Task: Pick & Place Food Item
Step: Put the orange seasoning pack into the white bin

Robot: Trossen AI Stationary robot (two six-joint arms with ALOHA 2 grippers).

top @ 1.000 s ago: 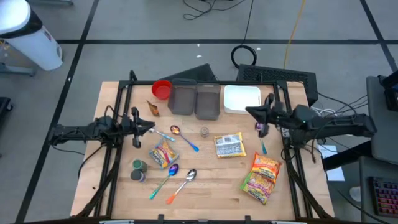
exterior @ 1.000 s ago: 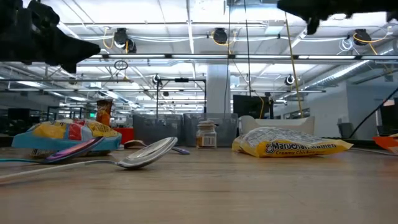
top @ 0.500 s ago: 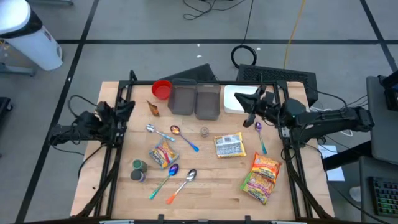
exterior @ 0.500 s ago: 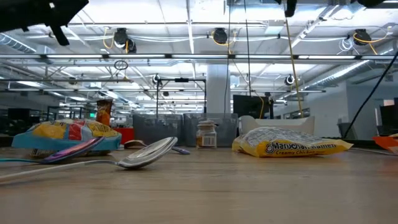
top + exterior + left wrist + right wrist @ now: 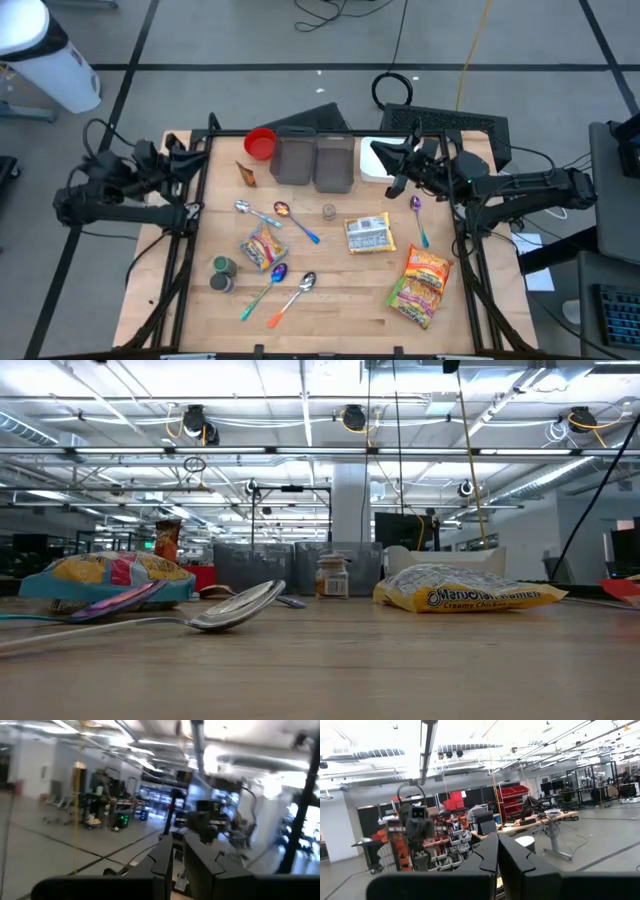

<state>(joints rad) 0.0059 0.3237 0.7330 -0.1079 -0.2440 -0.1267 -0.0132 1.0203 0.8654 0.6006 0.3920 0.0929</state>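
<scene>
While both arms are lifted above the table, the food items all lie loose on the wooden table [image 5: 330,300], none of them between any jaws. The yellow Maruchan ramen packet [image 5: 368,233] sits near the middle, well below and apart from the right gripper [image 5: 392,168], which hovers over the white tray [image 5: 375,150] at the far edge with its fingers [image 5: 492,855] pressed together on nothing. An orange-yellow noodle bag [image 5: 421,285] lies near the front right corner, and a colourful snack packet [image 5: 260,247] lies left of centre, just behind a purple spoon [image 5: 272,278]. The left gripper [image 5: 183,158] hangs at the table's far left edge, well apart from every packet; its fingers [image 5: 167,860] stand nearly together with a thin gap and hold nothing.

Compared with a second ago, the left gripper has drawn back from over the spoons toward the left edge and risen, and the right gripper has swung from above the purple-bowled spoon [image 5: 417,212] to the tray. In the low view both arms have left the upper part of the picture. The packets, spoons, red cup [image 5: 260,143] and grey bins [image 5: 314,160] have not moved.
</scene>
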